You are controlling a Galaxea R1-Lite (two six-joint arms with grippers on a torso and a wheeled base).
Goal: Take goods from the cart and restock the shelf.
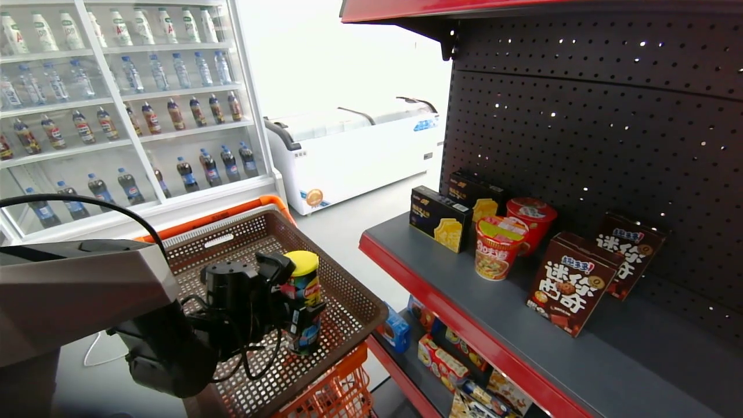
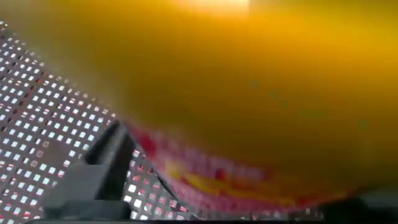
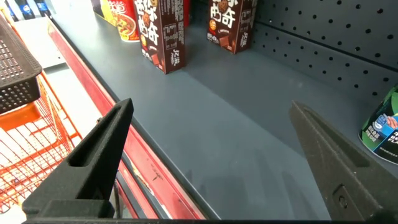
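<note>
My left arm [image 1: 81, 290] wears a smooth silver-grey shell; nearer the can [image 1: 306, 287] it turns to a blocky black wrist with loose black cables [image 1: 255, 354] looping under it. My right gripper [image 3: 210, 109] has matte black wedge fingers [image 3: 99, 155], one with a small round recess.
</note>
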